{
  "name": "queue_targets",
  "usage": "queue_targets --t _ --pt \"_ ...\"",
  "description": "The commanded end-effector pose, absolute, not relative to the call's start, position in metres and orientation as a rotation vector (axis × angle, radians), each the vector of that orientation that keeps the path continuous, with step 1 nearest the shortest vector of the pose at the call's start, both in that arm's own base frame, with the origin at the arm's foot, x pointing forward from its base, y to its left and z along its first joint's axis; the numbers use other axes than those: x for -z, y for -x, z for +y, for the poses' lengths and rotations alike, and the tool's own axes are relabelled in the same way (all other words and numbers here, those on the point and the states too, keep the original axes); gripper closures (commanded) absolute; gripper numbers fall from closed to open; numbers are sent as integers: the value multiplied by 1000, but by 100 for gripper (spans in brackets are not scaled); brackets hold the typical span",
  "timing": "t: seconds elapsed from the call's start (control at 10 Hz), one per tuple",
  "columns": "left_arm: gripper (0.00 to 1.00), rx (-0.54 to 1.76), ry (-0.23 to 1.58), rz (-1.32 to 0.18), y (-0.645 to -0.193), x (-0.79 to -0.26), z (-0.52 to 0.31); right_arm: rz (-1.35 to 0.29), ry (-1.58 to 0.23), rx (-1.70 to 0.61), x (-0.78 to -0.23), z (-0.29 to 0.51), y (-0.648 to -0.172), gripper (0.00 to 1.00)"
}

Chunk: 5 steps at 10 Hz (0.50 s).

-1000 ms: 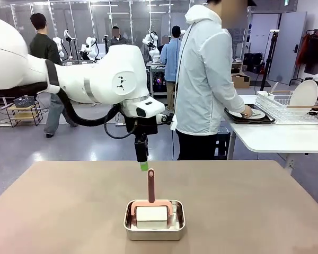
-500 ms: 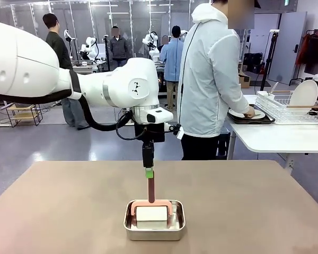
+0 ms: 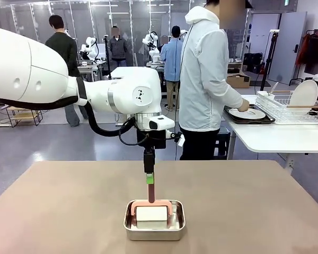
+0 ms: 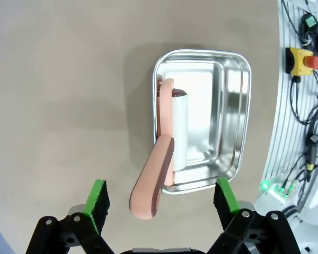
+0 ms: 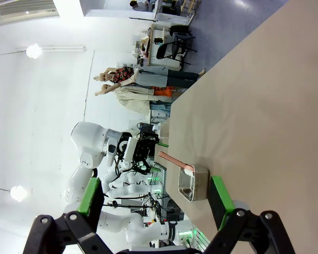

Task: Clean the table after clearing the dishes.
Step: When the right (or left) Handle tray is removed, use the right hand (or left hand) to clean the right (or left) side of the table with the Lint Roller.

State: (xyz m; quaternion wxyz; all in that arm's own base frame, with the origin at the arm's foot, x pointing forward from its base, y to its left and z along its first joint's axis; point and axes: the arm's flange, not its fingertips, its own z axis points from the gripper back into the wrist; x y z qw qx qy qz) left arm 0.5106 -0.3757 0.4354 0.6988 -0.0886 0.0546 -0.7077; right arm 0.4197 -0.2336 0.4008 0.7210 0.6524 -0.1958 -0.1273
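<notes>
Across the lower half of the front view lies the large matte taupe-brown table point(image 3: 53, 211), carrying one small pan near the robot's edge. Over it reaches the white left arm point(image 3: 42, 79), its wrist pointing straight down. Beyond the far edge a person in a pale hooded jacket point(image 3: 206, 79) faces the smaller white side table point(image 3: 270, 140), one hand point(image 3: 244, 107) on a round white plate point(image 3: 253, 113) that lies in a dark brown tray point(image 3: 238, 119). Another white plate point(image 3: 304, 95) stands on edge in the white wire rack point(image 3: 278, 108), so the dishes appear to be off the main table and the wiping step is next. The small rectangular steel pan point(image 3: 154, 227) holds a white roller point(image 3: 151, 214) whose pink handle point(image 3: 151, 191) rises upward. The left gripper point(image 3: 149, 178) hangs at the handle's tip. In its wrist view the jaws are spread wide around that tip, touching neither side and holding nothing. The right gripper point(image 5: 155, 185) is likewise spread and empty, well apart from the pan. The handle leans and sits slightly nearer one green pad point(image 4: 99, 198), so a closing pinch could shove it sideways, tipping the roller or sliding the light pan on the smooth top. A grip taken only at the very tip might also let the roller swing or slip.
</notes>
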Motion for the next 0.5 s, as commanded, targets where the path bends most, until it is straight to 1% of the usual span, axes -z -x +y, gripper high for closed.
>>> queue_targets --t 0.0,0.4 --pt "0 1576 199 139 -509 -428 -377 -435 -1445 273 -404 -233 -418 0" --pt "0 1593 242 161 -507 -415 -374 -435 -1445 273 -404 -233 -418 0"
